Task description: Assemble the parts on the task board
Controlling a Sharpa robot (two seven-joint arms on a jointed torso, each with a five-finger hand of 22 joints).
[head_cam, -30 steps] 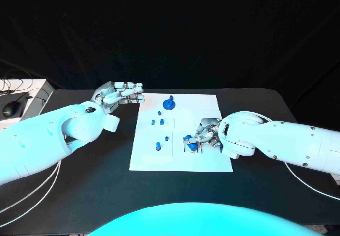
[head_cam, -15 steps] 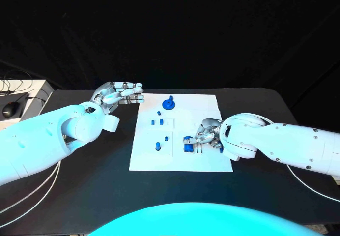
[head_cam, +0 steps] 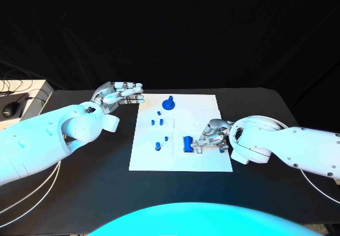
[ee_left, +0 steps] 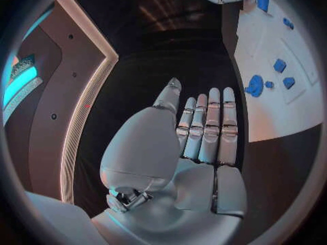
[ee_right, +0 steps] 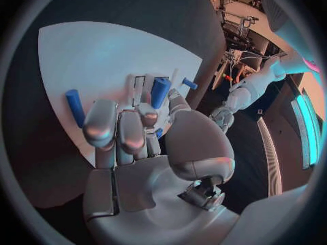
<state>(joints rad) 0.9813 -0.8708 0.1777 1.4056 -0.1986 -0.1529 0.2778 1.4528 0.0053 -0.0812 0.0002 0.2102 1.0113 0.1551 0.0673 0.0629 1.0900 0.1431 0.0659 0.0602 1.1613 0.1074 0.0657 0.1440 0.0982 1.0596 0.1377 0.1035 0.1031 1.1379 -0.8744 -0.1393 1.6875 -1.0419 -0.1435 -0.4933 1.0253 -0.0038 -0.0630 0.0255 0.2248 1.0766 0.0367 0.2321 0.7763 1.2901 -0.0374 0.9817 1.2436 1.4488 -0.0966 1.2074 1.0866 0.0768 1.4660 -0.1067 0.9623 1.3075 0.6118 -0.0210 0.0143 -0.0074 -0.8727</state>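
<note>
Right hand: the right hand (head_cam: 211, 137) has slid toward three o'clock since a second ago; its fingers (ee_right: 117, 126) are bunched and curled inward over the board, and I cannot tell whether they still pinch anything; a blue piece (ee_right: 159, 92) lies just past the fingertips.
Blue block: the block (head_cam: 187, 144) now stands uncovered on the white board (head_cam: 205, 105) at about five o'clock of its middle, touching or just beside the fingertips; earlier the hand hid most of it.
Meaning: probably this piece has been seated and is being let go.
Left hand: the left hand (head_cam: 120, 93) stays at the board's ten o'clock corner, fingers loosely extended, holding nothing.
Other pieces: the round knob (head_cam: 168, 103) at twelve o'clock and the small pegs (head_cam: 160, 121) are unmoved.
</note>
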